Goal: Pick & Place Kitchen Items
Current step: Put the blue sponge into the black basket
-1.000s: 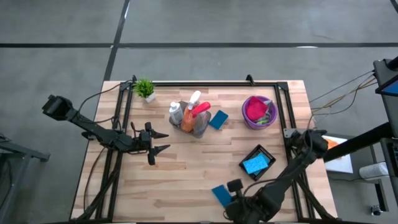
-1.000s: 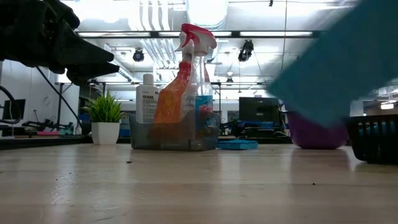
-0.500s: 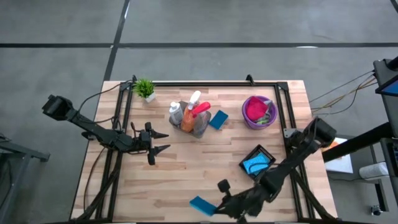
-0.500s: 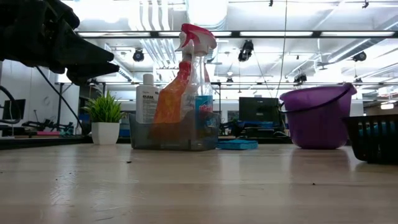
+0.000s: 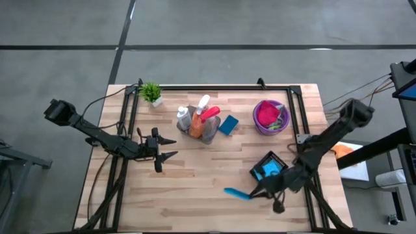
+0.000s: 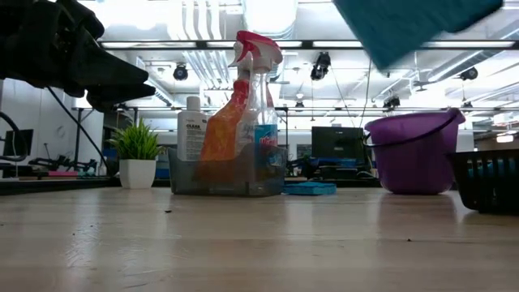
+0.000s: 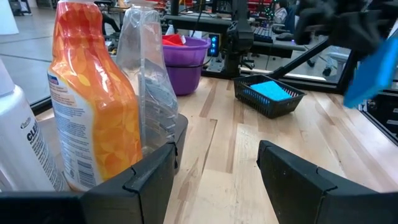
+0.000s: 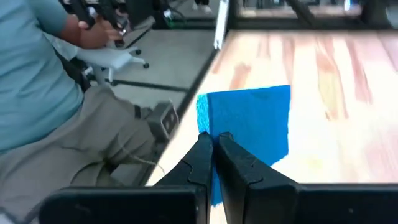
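My right gripper [image 5: 252, 194] is shut on a flat blue sponge [image 5: 236, 192] above the near right part of the table, left of a black basket [image 5: 281, 177] that holds another blue sponge [image 5: 268, 170]. In the low view the held sponge [image 6: 409, 24] shows high above the tabletop. A third blue sponge [image 5: 228, 125] lies beside the grey caddy [image 5: 209, 134] of bottles [image 5: 197, 120]. A purple bucket [image 5: 281, 125] holds red cloth [image 5: 267, 116]. My left gripper [image 5: 174, 148] waits open, left of the caddy. My right gripper pinches the blue sponge between its two shut fingers [image 8: 204, 155] at the sponge's near edge, close to one corner [image 8: 205, 127]. The fingers reach nearly level, toward the table's left. The sponge stands on edge, sticks out beyond the fingertips, and is lifted clear of the table.
A small potted plant [image 5: 151, 93] stands at the far left corner. A black frame [image 5: 214, 86] runs along the table's far and side edges. A seated person [image 8: 56, 106] shows beyond the table's near edge. Bare wood [image 5: 195, 182] lies between the two grippers.
My right gripper has swung with the blue sponge from the table's near edge toward the far and right, closer to the black basket, tipping up toward level. The sponge has turned from lying flat to standing on edge, staying clear of the table.
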